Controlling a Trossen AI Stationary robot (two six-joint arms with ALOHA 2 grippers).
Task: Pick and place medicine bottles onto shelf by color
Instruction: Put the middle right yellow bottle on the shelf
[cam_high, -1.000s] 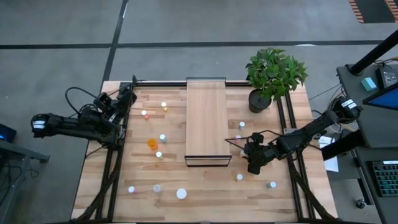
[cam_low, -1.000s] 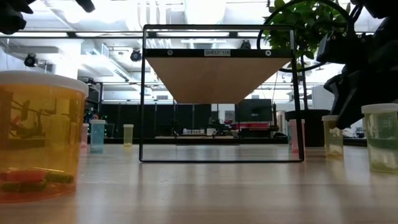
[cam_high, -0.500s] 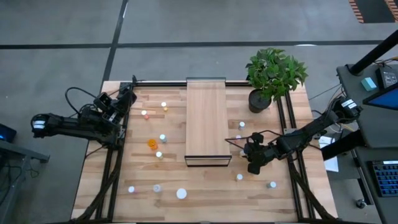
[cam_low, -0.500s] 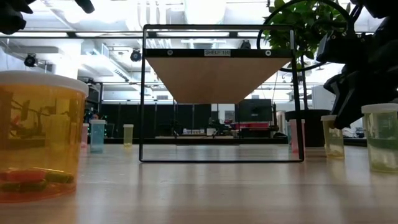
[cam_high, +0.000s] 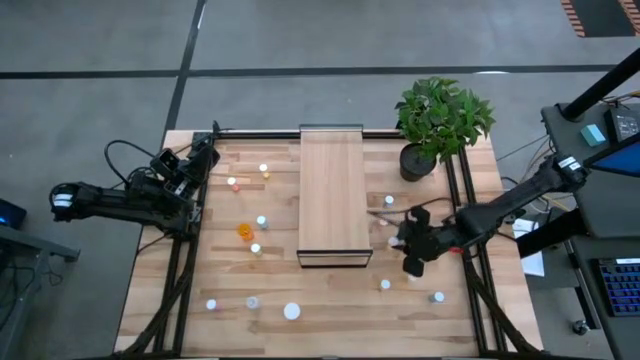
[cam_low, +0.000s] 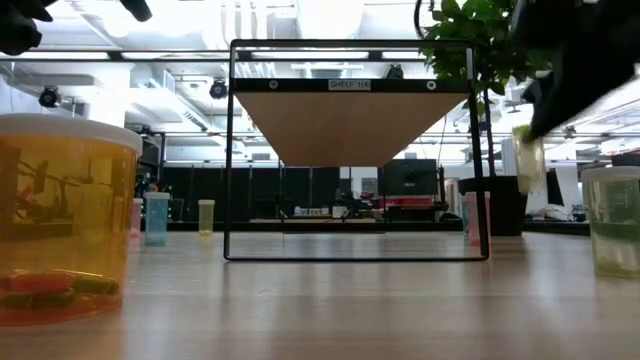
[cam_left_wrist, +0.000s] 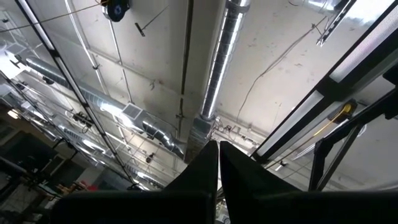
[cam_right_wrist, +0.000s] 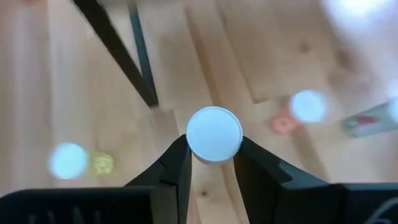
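Note:
My right gripper (cam_high: 404, 246) hangs over the table just right of the shelf's near end, shut on a small pale-yellow medicine bottle (cam_low: 530, 165) with a white cap (cam_right_wrist: 214, 133). The shelf (cam_high: 332, 195) is a long light-wood board in a dark frame at the table's middle. Several other medicine bottles stand on their bases around it, such as an orange one (cam_high: 245, 231), a white-capped one (cam_high: 385, 284) and a larger one (cam_high: 291, 311). My left gripper (cam_left_wrist: 217, 167) is shut at the table's far left (cam_high: 203, 152) and points up at the ceiling. My right gripper pinches the bottle between its two fingers (cam_right_wrist: 177, 163), by the cap (cam_right_wrist: 214, 149). The fingers come from above, slanting down from the table's right side. The bottle hangs nearly upright below them (cam_low: 531, 175), lifted clear of the table.
A potted green plant (cam_high: 440, 120) stands at the far right, beside the shelf's far end. Dark frame rails (cam_high: 462, 200) run along both table sides. Close to the low camera stand a big orange container (cam_low: 60, 220) and a greenish bottle (cam_low: 612, 220).
My right gripper has risen with the yellow bottle. The bottle stood on the table half a second ago and now hangs clear of it.

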